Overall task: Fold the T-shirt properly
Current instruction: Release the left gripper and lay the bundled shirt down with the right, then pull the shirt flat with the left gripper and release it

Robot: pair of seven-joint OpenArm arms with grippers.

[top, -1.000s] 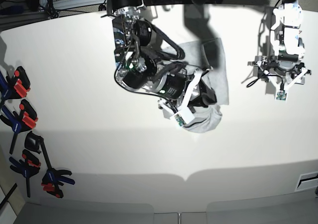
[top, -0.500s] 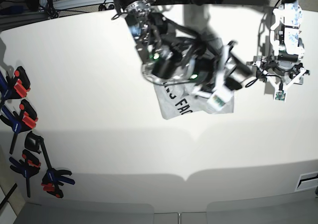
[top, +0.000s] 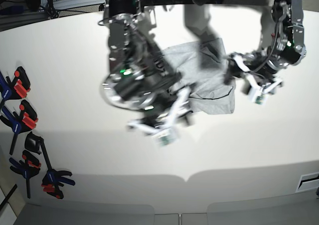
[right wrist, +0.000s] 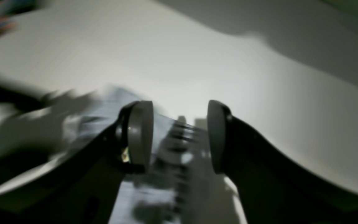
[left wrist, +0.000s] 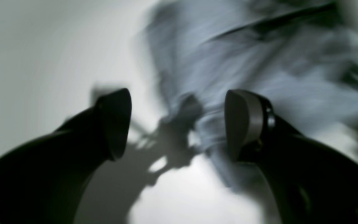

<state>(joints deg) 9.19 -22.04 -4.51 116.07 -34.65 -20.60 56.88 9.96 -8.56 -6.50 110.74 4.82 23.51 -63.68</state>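
Note:
The light grey T-shirt lies folded into a compact shape at the table's back middle. In the right wrist view its black lettering shows, blurred, under the jaws. My right gripper hangs over the T-shirt's front left corner, open, with nothing between its fingers. My left gripper is at the T-shirt's right edge, part open. In the left wrist view the blurred grey T-shirt lies just beyond the fingertips, and I cannot tell if they touch it.
Several black clamps with red and blue grips lie along the table's left edge. The white table ends at a front edge low in the base view. Cables and rails run along the back.
My right gripper swung the T-shirt to the right, let go and pulled back towards the front left. My left arm came in from the far right to the T-shirt's right edge.

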